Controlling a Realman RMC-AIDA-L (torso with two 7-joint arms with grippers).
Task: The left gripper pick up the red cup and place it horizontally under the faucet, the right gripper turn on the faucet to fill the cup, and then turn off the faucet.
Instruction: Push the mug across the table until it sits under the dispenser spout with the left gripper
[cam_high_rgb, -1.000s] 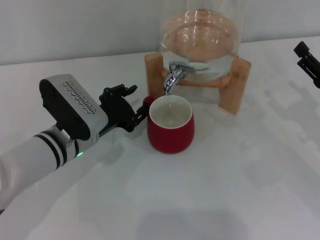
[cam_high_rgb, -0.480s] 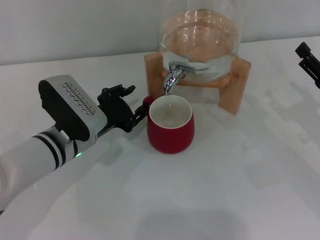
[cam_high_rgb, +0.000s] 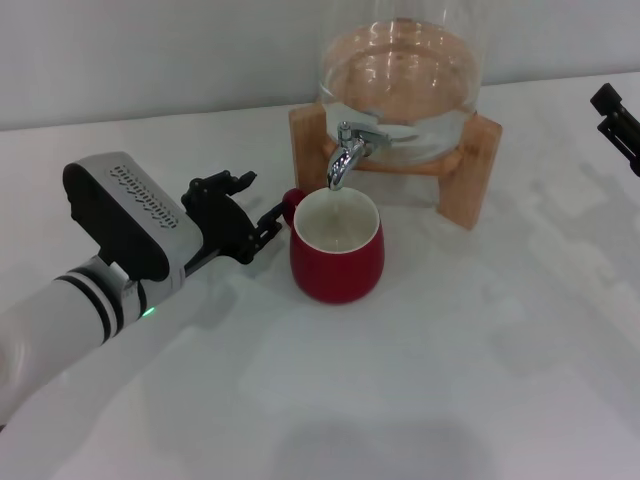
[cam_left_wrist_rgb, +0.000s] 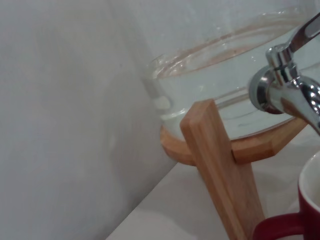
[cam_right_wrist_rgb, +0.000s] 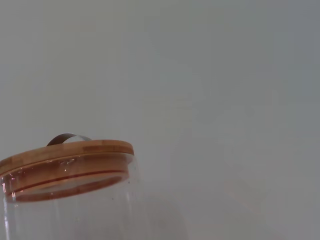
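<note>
So from my seat the red cup (cam_high_rgb: 337, 252) is sitting upright on the white surface (cam_high_rgb: 420, 380), rim up, white inside showing, right under the downturned spout of the faucet (cam_high_rgb: 347, 150). The spout tip hangs just above the cup's back rim, not touching it as far as I can see. The cup's little loop handle (cam_high_rgb: 291, 204) points toward my left arm, and the left gripper (cam_high_rgb: 262, 226) has its jaws at that handle, tips right up against it; I honestly can't tell if they're pinching it or just parked beside it. The grey perforated block and the striped white arm trail off toward the near left corner. In the left wrist view I get the faucet (cam_left_wrist_rgb: 287, 87) close up, chrome and shiny, with a slice of the red cup (cam_left_wrist_rgb: 300, 215) and its handle in the corner. The faucet belongs to a clear glass jar (cam_high_rgb: 400, 75) with water in it, resting on a wooden stand (cam_high_rgb: 470, 165) directly behind the cup. The right gripper (cam_high_rgb: 617, 125) is way off at the right edge of the head view, well apart from everything, only partly in shot, so no call on its jaws either. Its wrist camera just shows the jar's wooden lid (cam_right_wrist_rgb: 65, 152) against a plain wall (cam_right_wrist_rgb: 210, 90).
</note>
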